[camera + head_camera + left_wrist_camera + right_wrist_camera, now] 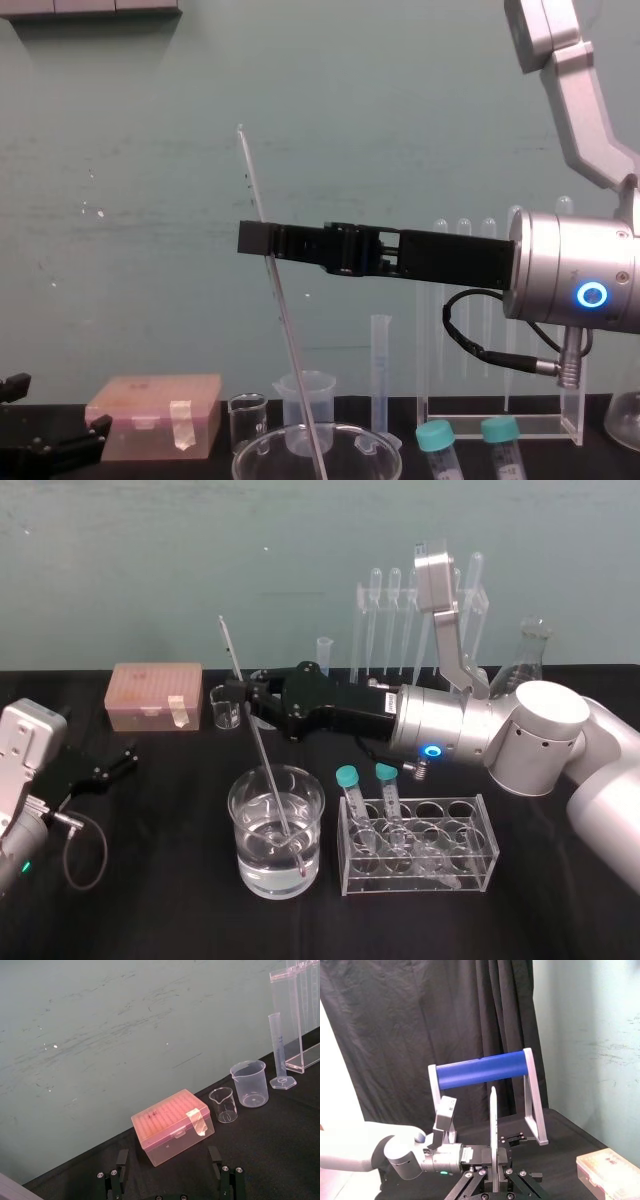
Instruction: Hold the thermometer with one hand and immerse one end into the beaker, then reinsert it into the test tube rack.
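You're looking at a black-draped table with the right arm stretched across it from the right side, its forearm level above the glassware. Far back against the wall behind that arm stands the test tube rack, tall and clear, with pipettes hanging from its top bar. The beaker sits near the front middle of the table, partly filled with clear liquid, just left of a low rack that holds two teal-capped tubes. A pink box rests at the back left. Your left gripper lies low at the left edge of the table, well apart from the beaker, its fingers spread wide and holding nothing. Your right gripper hangs above the beaker's far rim, clamped on the thermometer part-way up its length. The rod is tilted, its top leaning left and its lower end sunk in the liquid, near the beaker's bottom.
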`<action>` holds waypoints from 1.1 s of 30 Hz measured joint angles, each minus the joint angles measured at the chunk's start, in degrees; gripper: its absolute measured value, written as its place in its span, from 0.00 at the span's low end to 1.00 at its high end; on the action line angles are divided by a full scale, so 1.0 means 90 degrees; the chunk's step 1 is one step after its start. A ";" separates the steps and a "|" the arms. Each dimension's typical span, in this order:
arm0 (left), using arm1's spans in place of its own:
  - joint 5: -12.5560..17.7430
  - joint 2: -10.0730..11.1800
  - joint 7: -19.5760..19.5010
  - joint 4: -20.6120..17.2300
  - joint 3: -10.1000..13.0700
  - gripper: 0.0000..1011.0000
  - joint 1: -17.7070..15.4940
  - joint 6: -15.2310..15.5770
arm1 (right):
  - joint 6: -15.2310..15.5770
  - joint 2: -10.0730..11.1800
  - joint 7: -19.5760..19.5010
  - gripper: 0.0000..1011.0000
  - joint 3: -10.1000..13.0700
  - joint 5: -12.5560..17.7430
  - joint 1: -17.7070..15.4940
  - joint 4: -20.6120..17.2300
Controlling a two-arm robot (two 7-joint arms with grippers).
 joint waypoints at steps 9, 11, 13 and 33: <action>0.0000 0.0000 0.0000 0.0000 0.0000 1.00 0.0000 0.0000 | -0.0079 -0.0002 0.0067 0.06 0.0007 0.0001 -0.0005 0.0021; 0.0000 0.0000 0.0000 0.0000 0.0000 1.00 0.0000 0.0000 | -0.0113 0.0005 0.0095 0.06 0.0002 -0.0013 -0.0005 0.0023; 0.0000 0.0000 0.0000 0.0000 0.0000 1.00 0.0000 0.0000 | -0.0131 0.0010 0.0114 0.06 -0.0004 -0.0025 -0.0005 0.0023; 0.0000 0.0000 0.0000 0.0000 0.0000 1.00 0.0000 0.0000 | -0.0272 0.0023 0.0291 0.06 0.0007 -0.0057 -0.0035 0.0062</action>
